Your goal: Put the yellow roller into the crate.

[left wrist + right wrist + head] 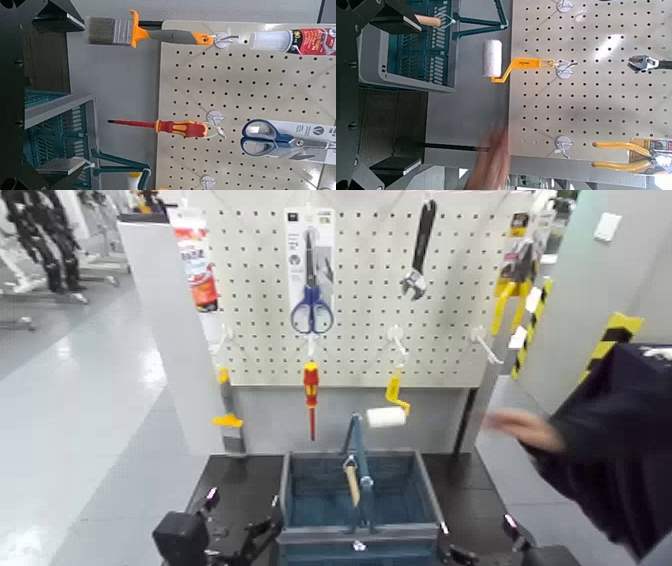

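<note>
Hanging from a hook on the white pegboard (370, 290): the yellow roller (390, 405), handle up, white sleeve at the bottom, just above and beyond the far right corner of the crate (360, 500). Open air between sleeve and crate rim, no contact. Inside the crate, beside the upright triangular handle, a wooden-handled hammer (352, 482) leaning near the middle; bare floor either side. Just left of the roller, on its own hook, a red-and-yellow screwdriver (311, 395) pointing down; above it blue scissors (312, 308) in a card, and a wrench (419, 252) higher to the right. Reaching in from the right edge, a person's hand (522, 428) and dark sleeve (615, 445), blurred, near the board's right post and well apart from the roller. Low at the near edge, flanking the crate: left gripper (262, 535) and right gripper (455, 556), both far below the roller and touching nothing. Left fingers spread with nothing between; right barely in frame, also open and empty.
</note>
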You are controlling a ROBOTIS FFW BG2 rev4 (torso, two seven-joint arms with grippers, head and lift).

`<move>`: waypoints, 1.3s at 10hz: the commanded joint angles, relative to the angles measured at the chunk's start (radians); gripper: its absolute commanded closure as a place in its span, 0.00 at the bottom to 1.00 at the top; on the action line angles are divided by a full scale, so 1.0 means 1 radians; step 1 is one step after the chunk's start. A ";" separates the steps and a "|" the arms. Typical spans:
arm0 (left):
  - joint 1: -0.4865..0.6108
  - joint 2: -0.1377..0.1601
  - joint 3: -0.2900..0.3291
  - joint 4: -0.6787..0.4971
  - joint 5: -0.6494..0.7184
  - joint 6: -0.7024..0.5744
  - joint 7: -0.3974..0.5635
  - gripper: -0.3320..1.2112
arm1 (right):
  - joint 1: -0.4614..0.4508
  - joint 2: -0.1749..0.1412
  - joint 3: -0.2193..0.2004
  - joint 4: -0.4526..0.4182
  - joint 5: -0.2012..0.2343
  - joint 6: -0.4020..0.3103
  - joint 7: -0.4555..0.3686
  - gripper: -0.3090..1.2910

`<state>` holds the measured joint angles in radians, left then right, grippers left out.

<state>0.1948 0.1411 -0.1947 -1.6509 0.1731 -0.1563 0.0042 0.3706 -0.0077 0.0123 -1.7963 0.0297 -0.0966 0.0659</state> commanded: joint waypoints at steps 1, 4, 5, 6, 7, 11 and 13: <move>0.002 -0.002 0.001 0.000 0.000 -0.002 0.000 0.28 | 0.001 0.000 -0.002 0.000 -0.001 0.000 0.000 0.28; 0.005 -0.002 0.003 0.000 -0.001 -0.003 0.000 0.28 | 0.002 0.002 -0.005 0.000 -0.001 0.000 0.000 0.28; 0.006 -0.002 0.003 0.000 -0.001 -0.003 0.000 0.28 | 0.002 0.003 -0.005 0.000 -0.001 0.000 0.000 0.28; 0.006 -0.003 0.003 0.000 -0.001 -0.003 -0.001 0.28 | 0.001 0.003 -0.012 0.002 -0.013 0.005 0.006 0.28; 0.008 -0.003 0.005 0.000 -0.001 -0.008 -0.001 0.28 | -0.018 0.003 -0.046 -0.002 -0.014 0.029 0.066 0.28; 0.009 -0.006 0.005 0.000 -0.006 -0.005 -0.001 0.29 | -0.162 -0.041 -0.117 0.026 -0.027 0.155 0.268 0.28; 0.008 -0.006 0.006 0.002 -0.001 -0.003 -0.009 0.29 | -0.249 -0.078 -0.117 0.077 -0.039 0.195 0.330 0.28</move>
<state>0.2029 0.1350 -0.1893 -1.6496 0.1702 -0.1596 -0.0034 0.1488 -0.0741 -0.1060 -1.7357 -0.0062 0.0861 0.3936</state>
